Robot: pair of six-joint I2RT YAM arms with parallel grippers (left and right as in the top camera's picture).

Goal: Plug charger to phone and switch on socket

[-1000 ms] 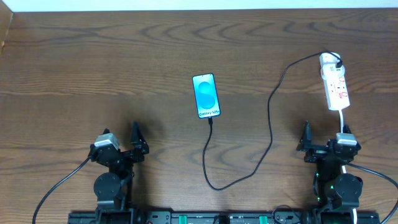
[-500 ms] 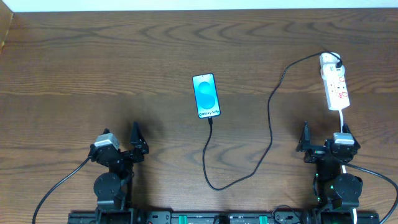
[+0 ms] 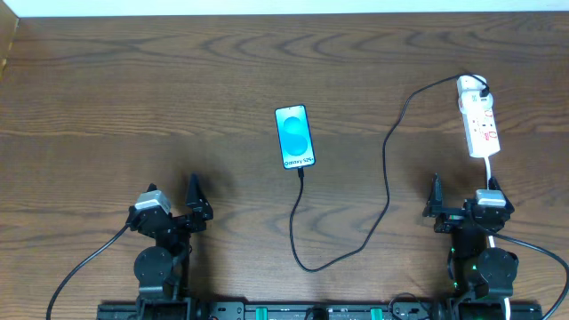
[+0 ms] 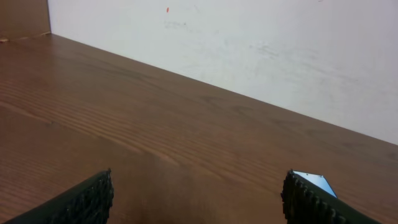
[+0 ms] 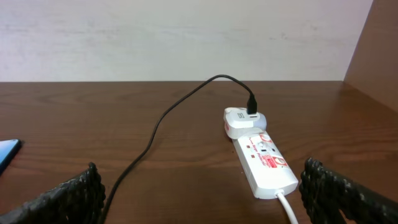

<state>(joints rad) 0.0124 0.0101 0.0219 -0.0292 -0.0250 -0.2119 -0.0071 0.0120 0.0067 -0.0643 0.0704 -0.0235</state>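
One phone, well ahead of left gripper

phone partly cropped, socket switch unreadable

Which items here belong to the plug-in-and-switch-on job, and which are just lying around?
For the job: phone, black charger cable, white power strip.
Not part of it: only the strip's own white cord and the wooden table.
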